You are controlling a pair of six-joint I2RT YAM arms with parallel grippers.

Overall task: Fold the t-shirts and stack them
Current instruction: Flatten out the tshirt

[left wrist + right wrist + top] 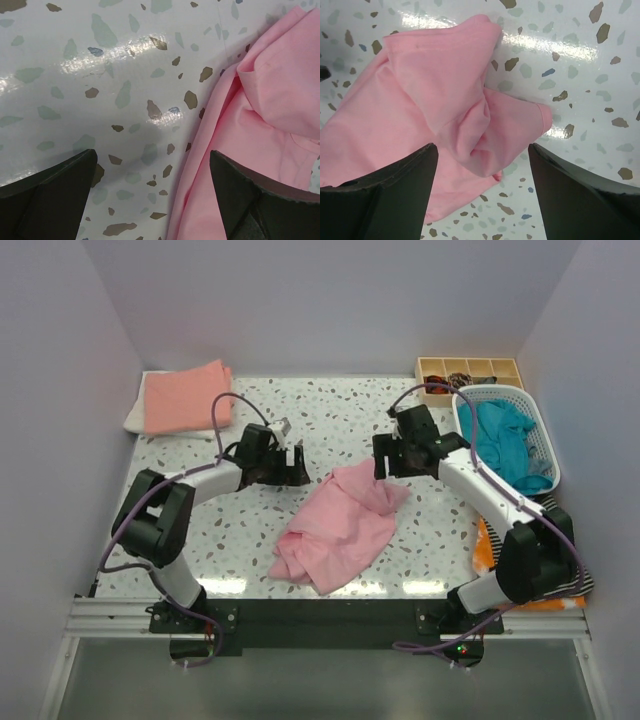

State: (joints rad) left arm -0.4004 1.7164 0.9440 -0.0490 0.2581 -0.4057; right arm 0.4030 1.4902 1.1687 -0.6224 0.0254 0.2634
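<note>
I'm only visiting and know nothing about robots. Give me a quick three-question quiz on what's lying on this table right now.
1. True or false: the pink t-shirt lies neatly folded.
2. Fill in: the top shirt of the folded pile in the far left corner is ____ in colour.
3. Where is the teal t-shirt? A) in the white basket; B) under the pink t-shirt; C) on the folded pile.

Key: 1 false, it is crumpled; 2 salmon-orange; 3 A.
</note>
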